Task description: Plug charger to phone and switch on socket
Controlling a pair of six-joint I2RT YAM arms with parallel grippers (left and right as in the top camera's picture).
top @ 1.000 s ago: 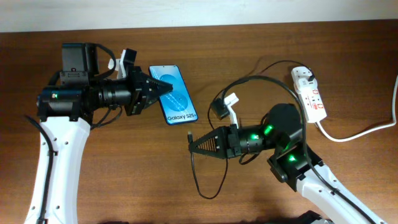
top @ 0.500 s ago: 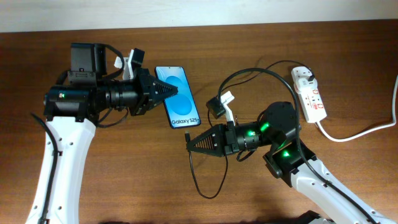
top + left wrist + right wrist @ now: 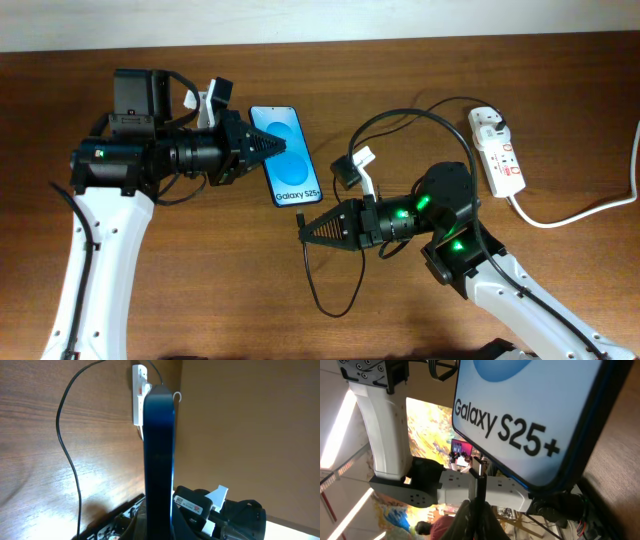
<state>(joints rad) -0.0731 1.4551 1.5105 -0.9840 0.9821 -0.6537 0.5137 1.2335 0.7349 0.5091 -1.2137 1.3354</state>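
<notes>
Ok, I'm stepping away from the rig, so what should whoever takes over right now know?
Left gripper: jaws shut on the phone.
Right gripper: jaws shut on the charger near its connector, whose tip is just short of the phone's bottom edge.
The socket lies off to the right, apart from both arms.
Done: both grasps.
Left: seat the connector, then switch the socket on.

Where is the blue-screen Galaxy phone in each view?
Overhead: slim black-edged blue-screen phone, upper left of centre.
Left wrist: phone edge-on, dark upright slab at centre.
Right wrist: its screen fills the upper right.
Shared: white elongated power strip, far right overhead, top of left wrist.
</notes>
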